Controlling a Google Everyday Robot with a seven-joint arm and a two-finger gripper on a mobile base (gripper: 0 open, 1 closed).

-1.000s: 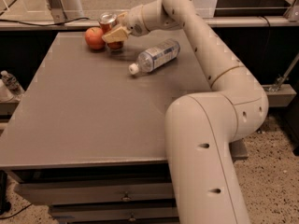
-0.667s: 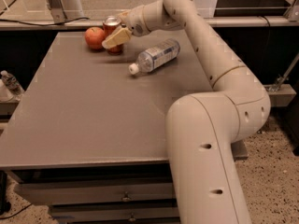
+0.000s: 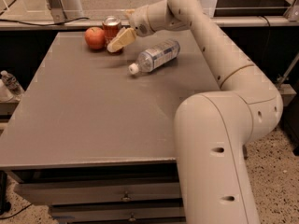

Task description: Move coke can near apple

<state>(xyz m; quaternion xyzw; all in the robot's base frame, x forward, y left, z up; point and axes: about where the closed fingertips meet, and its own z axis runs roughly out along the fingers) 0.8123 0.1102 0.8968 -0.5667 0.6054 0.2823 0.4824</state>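
Single camera view of a flat, matte grey table (image 3: 93,120) with a straight front edge and metal drawers (image 3: 124,197) beneath it. The smooth, cream-coloured robot arm (image 3: 224,59), built of rounded tubular segments, reaches from the lower right of the frame to the upper left. There the gripper (image 3: 119,31) sits at the can. Its jaws appear spread rather than clamped. One pale tan, wedge-shaped finger (image 3: 120,40) crosses in front of the can's lower right side; the other is mostly hidden behind it. The coke can (image 3: 111,28), a short red cylinder with a silver top, stands upright on the table in the upper left of the frame, just right of the apple (image 3: 95,38) and nearly touching it. The apple is round, red-orange and glossy. A clear plastic water bottle (image 3: 155,56) with ribbed walls, a pale label and a white cap lies on its side right of and below the can, cap pointing to the lower left. A second bottle (image 3: 9,80) shows at the left edge, off the table. Compared with one second ago, the can is still upright on the table, and the front finger has shifted slightly to the right of it. The apple and the water bottle have not moved.
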